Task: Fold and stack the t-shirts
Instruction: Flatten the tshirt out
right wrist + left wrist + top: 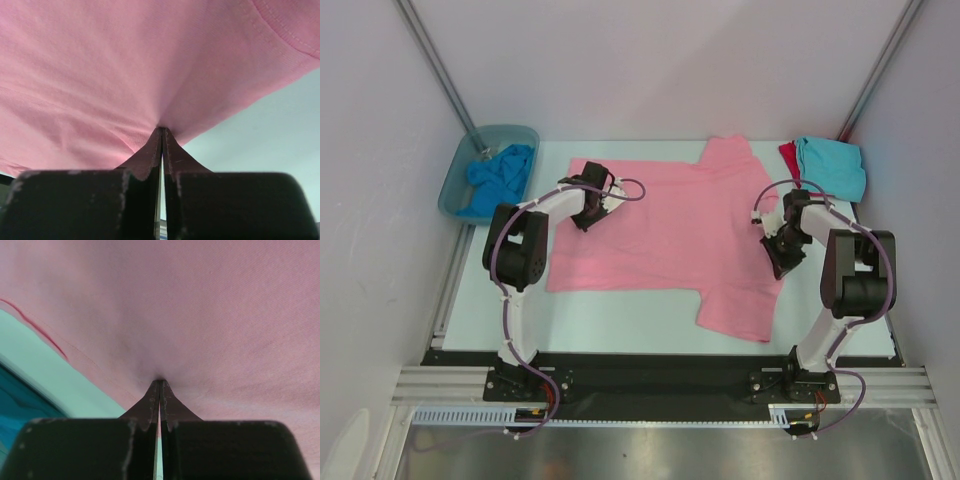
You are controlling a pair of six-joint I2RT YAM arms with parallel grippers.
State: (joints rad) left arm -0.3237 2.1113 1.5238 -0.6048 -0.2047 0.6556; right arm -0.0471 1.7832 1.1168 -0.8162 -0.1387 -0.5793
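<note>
So, step: first fold of the pink t-shirt (650,225), judged; both arms had hold of it and no fold was made yet.
Pink t-shirt: lay spread flat across the middle of the table (620,320), one sleeve toward the far side and one toward the near side.
Left gripper (588,212): jaws were pinched shut on pink cloth near the middle of the left edge; the wrist view showed the fabric puckering at the tips.
Right gripper (782,262): jaws were likewise closed tight on the shirt's right edge, by the near sleeve.
Done pile: turquoise t-shirt (832,165) sat folded on the red t-shirt (787,157) at the far right corner.
Waiting: blue t-shirt (500,175) was bunched in the tub (455,190), far left.
Next move: probably open both grippers and let go of the cloth, still unfolded; calls for a clean release, no drag.
</note>
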